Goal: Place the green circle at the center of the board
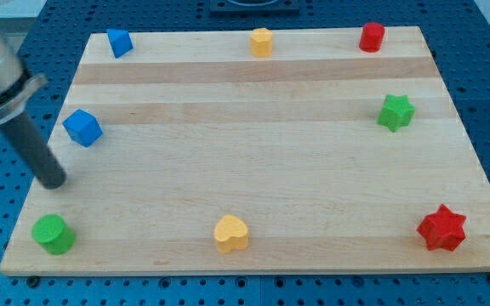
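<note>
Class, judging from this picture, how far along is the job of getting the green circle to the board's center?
Done: nothing; the green circle sits at the board's bottom-left corner. In hand: my tip stands just above it, apart. Left: pushing it rightward and up to the center.

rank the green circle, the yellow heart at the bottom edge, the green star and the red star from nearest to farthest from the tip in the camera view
Measured from my tip, near the view's left edge:
1. green circle, just below the tip, bottom left corner
2. yellow heart, bottom edge, middle
3. green star, right side, upper half
4. red star, bottom right corner
</note>
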